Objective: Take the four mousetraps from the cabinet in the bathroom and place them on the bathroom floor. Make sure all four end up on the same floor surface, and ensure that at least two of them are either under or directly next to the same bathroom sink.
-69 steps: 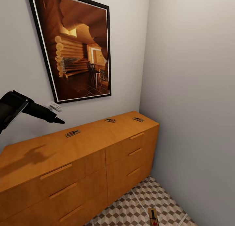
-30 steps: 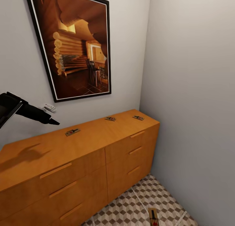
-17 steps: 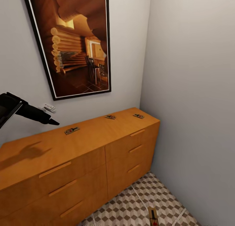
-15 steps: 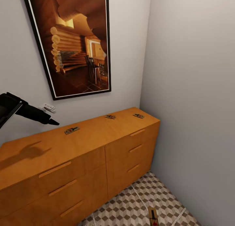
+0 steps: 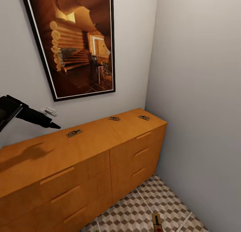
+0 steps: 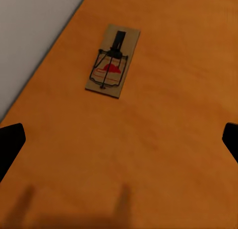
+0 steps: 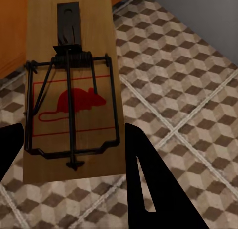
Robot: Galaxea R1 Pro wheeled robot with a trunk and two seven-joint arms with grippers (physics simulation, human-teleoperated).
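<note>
Mousetrap (image 6: 111,60) on cabinet (image 5: 100,138), dead ahead of my open left jaws (image 6: 119,140), long axis pointing away; right jaws (image 7: 69,140) grip another.

We see soft, even light, a faint arm shadow on the cabinet (image 5: 83,148), slightly blurry renders

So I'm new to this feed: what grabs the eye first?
A big framed cabin picture hangs above the orange-brown cabinet, whose top carries three mousetraps. A fourth mousetrap sits between the right gripper fingers above the cube-patterned floor.
</note>
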